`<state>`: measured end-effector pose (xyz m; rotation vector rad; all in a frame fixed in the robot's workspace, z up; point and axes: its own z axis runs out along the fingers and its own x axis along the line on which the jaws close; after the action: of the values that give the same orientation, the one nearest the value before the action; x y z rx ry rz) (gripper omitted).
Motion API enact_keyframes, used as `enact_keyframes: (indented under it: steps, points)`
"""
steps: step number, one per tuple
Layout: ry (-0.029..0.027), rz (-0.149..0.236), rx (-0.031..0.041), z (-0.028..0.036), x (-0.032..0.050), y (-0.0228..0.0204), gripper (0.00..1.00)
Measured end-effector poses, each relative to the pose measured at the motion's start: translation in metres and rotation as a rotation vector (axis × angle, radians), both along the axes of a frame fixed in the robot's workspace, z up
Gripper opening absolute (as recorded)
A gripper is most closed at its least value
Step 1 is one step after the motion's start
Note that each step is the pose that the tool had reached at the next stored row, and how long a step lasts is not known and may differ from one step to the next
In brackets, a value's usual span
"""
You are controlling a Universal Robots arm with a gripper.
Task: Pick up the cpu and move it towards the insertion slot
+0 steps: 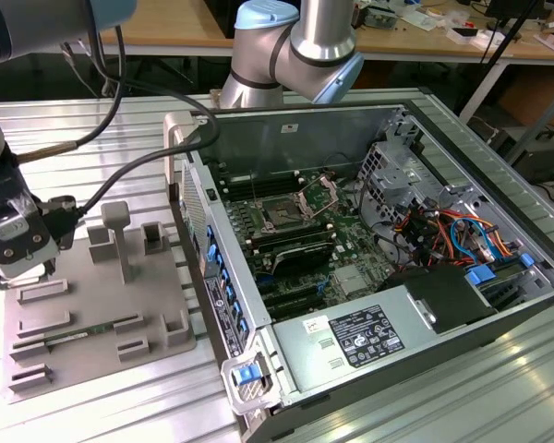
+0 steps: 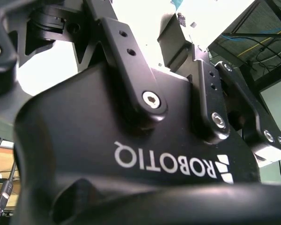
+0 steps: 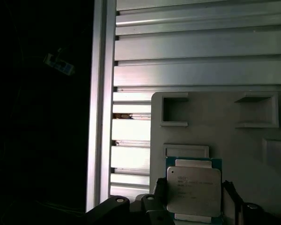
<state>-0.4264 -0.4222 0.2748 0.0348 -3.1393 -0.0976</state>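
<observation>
1. In the first wrist view the end effector point(image 3: 194, 199) is down around the cpu point(image 3: 194, 190), set against two opposite sides of the chip. I cannot tell whether it has clamped on the chip or only sits around it with a sliver of clearance.
2. The cpu lies flat with its metal top up, within the end effector above the grey tray point(image 3: 253, 150). It looks level, and I judge it has already been lifted.
3. To do this grasp well, I would keep the end effector centred on the chip so both sides meet the rim together. I would press only on the thin edges and use light force. An off-centre squeeze would probably skew the chip or tip one corner up.
4. I would also hold the wrist square to the tray, so the chip stays flat.
5. In the exterior view the end effector point(image 1: 20, 268) hangs low over the tray point(image 1: 102, 337) at that view's left. The raised blocks point(image 1: 118, 235) stand just to its right, close enough to watch.
6. The tray rests on the slatted metal bench point(image 1: 92, 129), beside the open computer case point(image 1: 212, 277).
7. The insertion slot point(image 1: 283, 215) sits inside that case, towards the exterior view's right and well apart from the cpu. The case's side wall stands between them.
</observation>
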Motion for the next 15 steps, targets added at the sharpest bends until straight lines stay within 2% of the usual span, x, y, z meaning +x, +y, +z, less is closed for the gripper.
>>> enact_keyframes:
  steps: [15]
  points:
    - [0.0000, 0.000, 0.0001, 0.0038, 0.0000, 0.0000, 0.55]
